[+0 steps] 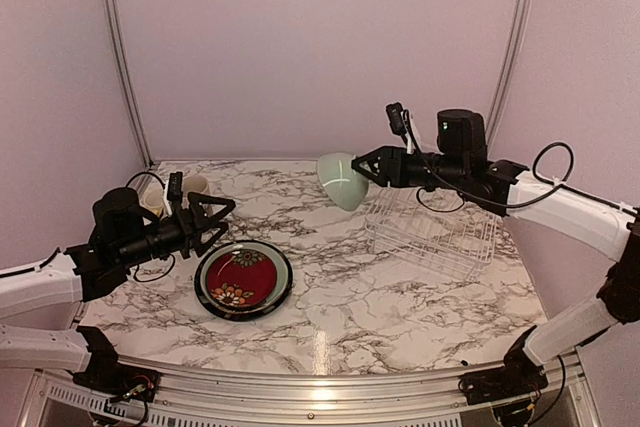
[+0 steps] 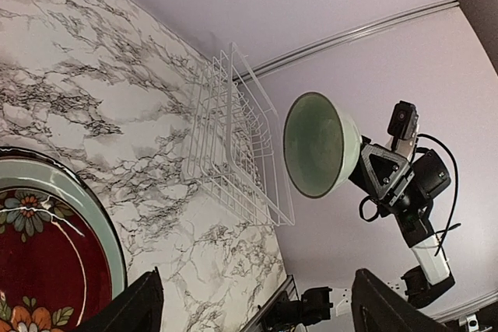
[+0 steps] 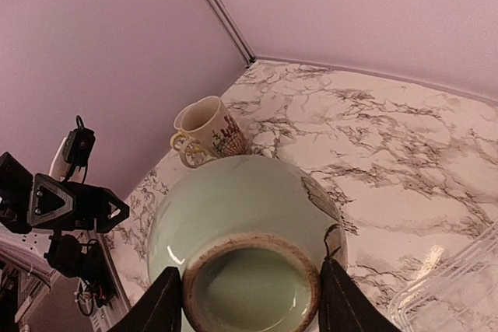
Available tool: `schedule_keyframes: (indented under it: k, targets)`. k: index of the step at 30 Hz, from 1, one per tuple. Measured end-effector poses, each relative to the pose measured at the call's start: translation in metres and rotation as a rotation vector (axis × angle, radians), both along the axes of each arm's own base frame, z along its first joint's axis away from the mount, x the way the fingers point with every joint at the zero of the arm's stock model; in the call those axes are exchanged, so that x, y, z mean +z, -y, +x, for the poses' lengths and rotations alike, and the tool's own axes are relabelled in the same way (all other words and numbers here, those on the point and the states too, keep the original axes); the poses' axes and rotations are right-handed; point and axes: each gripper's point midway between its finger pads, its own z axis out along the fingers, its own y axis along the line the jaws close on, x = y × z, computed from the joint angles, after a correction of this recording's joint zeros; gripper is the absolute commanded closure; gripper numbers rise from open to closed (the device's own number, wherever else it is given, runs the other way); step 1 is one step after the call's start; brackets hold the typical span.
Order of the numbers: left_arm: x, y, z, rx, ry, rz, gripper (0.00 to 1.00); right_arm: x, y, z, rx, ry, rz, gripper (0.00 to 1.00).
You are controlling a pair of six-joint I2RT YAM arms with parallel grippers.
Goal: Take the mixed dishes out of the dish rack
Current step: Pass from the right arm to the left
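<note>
Pale-green bowl, round and glossy, clamped by its rough, brownish, unglazed foot ring between the two black fingers of the right gripper. Off the table, tipped on its side, mouth turned away from the fingers and toward the other arm.

White dish rack below and just behind those fingers. Thin wire grid, rectangular, raised sides, flat on the table, marble pattern showing through the wires.

Red plate flat on the table, below and just ahead of the left gripper. Glossy black rim, painted flowers on the red centre. Left fingers spread wide, touching nothing.

Cream mug upright near the back corner, beyond the left fingers and well apart from the right ones. Flower print on its side, looped handle.

Table smooth and shiny, white with grey veining.

Only from the right wrist: the bowl's underside and the mug's print. Only from the left wrist: the bowl's smooth green inside with a dark lip, and a pale-green band between the plate's red centre and its black rim. One plate or two stacked, impossible to tell. Only from the top: both arms at once, the bowl in the air beside the rack's far corner.
</note>
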Motion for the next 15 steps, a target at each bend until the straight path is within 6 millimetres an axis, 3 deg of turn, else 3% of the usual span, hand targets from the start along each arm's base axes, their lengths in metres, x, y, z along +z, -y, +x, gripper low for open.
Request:
schedule_keyframes:
  k: [6,15]
  targets:
    - [0.02,0.009,0.001,-0.034,0.049,-0.082,0.14,-0.005,-0.054,-0.02,0.164,-0.063,0.115,1.0]
    - [0.033,0.017,0.0,-0.072,0.068,-0.152,0.2,-0.043,-0.119,-0.055,0.356,-0.211,0.181,1.0]
